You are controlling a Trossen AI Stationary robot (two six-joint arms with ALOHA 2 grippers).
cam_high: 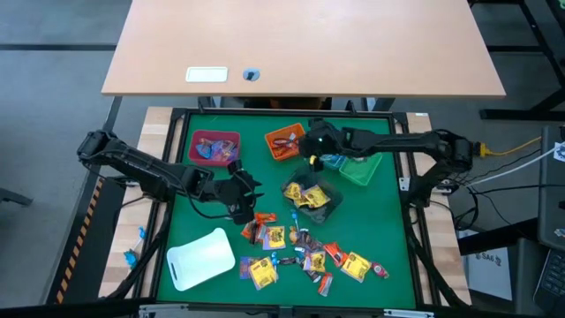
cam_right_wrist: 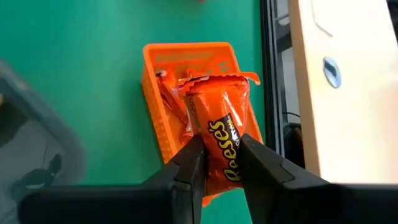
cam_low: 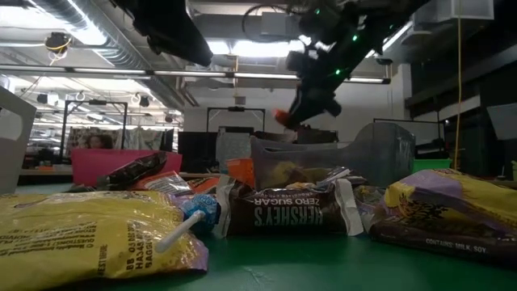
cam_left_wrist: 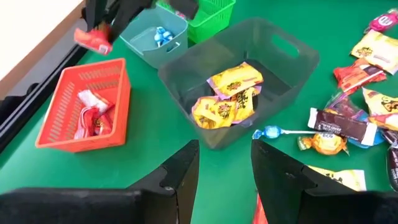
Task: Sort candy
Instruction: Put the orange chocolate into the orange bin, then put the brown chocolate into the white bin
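My right gripper (cam_high: 309, 147) hangs over the orange bin (cam_right_wrist: 186, 93), shut on an orange Reese's packet (cam_right_wrist: 217, 118); the packet also shows in the low view (cam_low: 283, 118). My left gripper (cam_left_wrist: 225, 152) stands open above the mat, near the grey bin (cam_left_wrist: 280, 56), with nothing between its fingers. The grey bin holds yellow candy (cam_left_wrist: 227, 96). A loose pile of candy (cam_high: 305, 252) lies on the green mat toward the near edge. My right gripper pinches the orange packet between its two fingers at the packet's near end (cam_right_wrist: 222, 165). The packet runs along the fingers, and its crimped far end (cam_right_wrist: 217, 79) sticks out past the fingertips. The fingers slant down from the table's right side. The packet is lifted clear above the orange bin.
A pink bin (cam_high: 214, 146), a small blue bin (cam_left_wrist: 155, 38) and a green bin (cam_high: 364, 170) stand along the far side. A white tray (cam_high: 201, 258) lies at the near left. A wooden table (cam_high: 300, 44) stands beyond the mat.
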